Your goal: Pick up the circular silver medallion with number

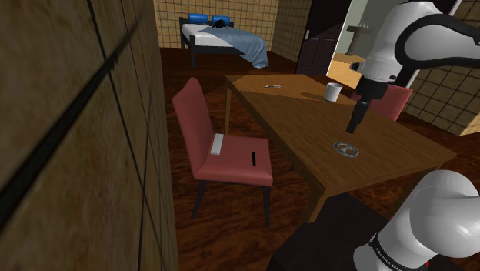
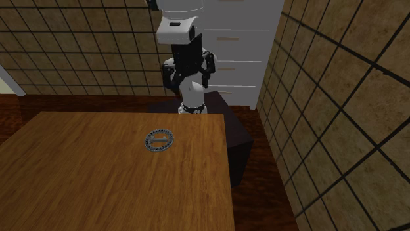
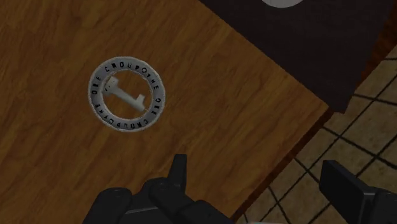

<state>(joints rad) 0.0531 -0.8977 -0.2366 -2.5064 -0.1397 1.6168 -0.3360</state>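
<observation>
The medallion (image 3: 127, 93) is a flat silver ring with dark lettering around it and a key-like shape across its centre. It lies on the wooden table (image 3: 57, 165), close to the edge beside the stand. It lies flat in the shoulder view (image 1: 347, 148) and in the second exterior view (image 2: 159, 140). My black gripper (image 3: 261, 181) hangs above the table edge, a little off to one side of the medallion and not touching it. Its fingers (image 3: 178, 172) stand wide apart with nothing between them. In the shoulder view the gripper (image 1: 353, 128) points down just above the medallion.
A white mug (image 1: 332, 92) and a small flat object (image 1: 271, 85) sit farther along the table. A red chair (image 1: 231, 150) stands at the table's side in the shoulder view's left. The dark stand (image 2: 227, 131) borders the table edge, with white drawers (image 2: 236, 52) behind.
</observation>
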